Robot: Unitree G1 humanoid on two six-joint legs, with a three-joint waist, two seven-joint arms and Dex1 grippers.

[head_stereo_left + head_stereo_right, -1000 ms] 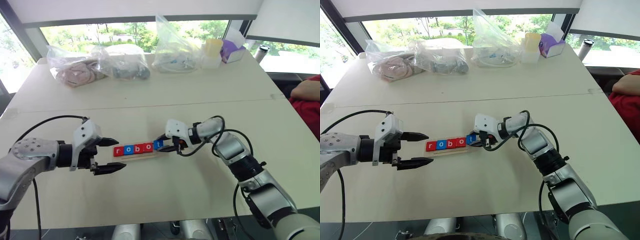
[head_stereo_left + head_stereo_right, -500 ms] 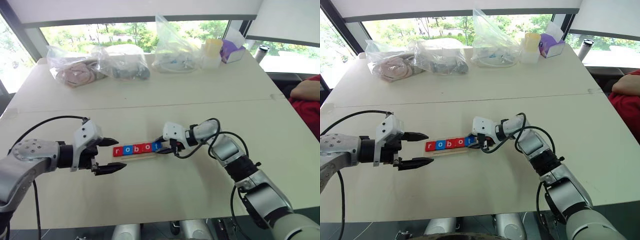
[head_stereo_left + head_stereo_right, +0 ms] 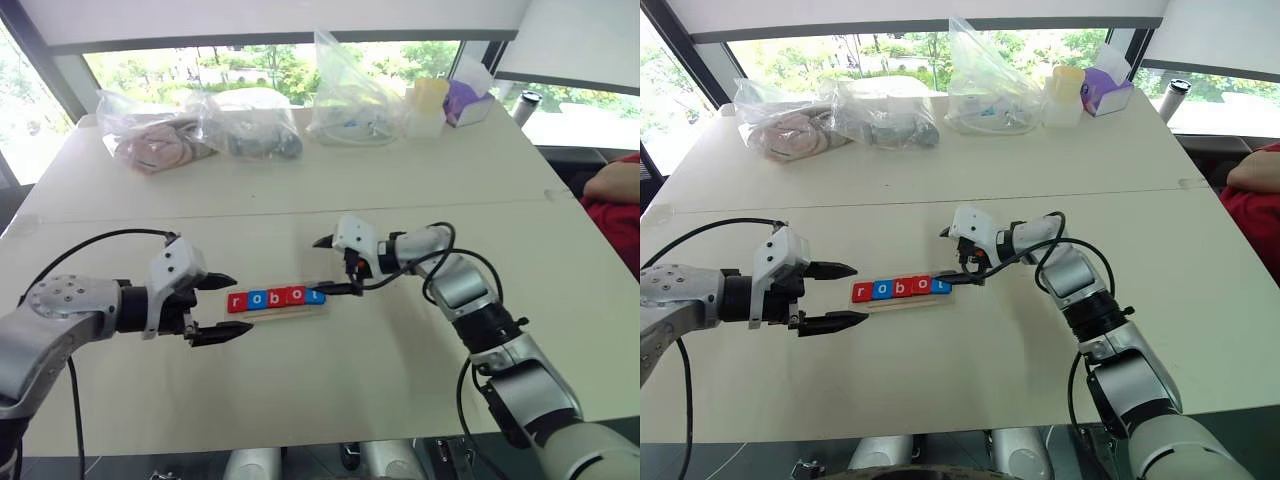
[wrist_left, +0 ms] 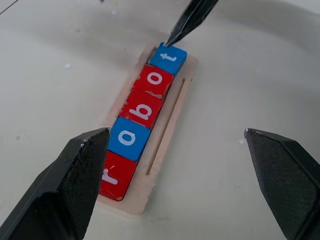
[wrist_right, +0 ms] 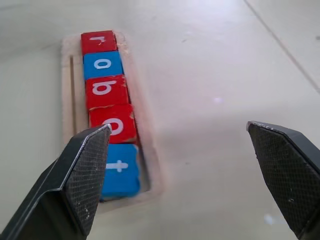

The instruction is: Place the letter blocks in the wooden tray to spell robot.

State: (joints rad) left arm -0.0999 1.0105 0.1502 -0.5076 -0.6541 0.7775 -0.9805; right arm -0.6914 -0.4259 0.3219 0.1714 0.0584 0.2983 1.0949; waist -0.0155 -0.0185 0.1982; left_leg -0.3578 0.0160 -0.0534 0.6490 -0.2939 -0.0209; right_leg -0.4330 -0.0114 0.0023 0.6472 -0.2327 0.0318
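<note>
step: spelling looks done, five blocks (image 4: 145, 107) sit in the tray (image 4: 167, 131) reading robot | right gripper (image 3: 329, 266) wide apart, empty, at tray's t end | left gripper (image 3: 222, 308) spread, empty, at r end | next: you back both hands off without nudging tray

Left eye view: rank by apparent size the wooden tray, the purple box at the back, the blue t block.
1. wooden tray, the longest by far, holding all five blocks.
2. purple box, smaller as it looks, but it sits far back on the table, so its real size against the tray is unsure.
3. blue t block, clearly the smallest.
</note>
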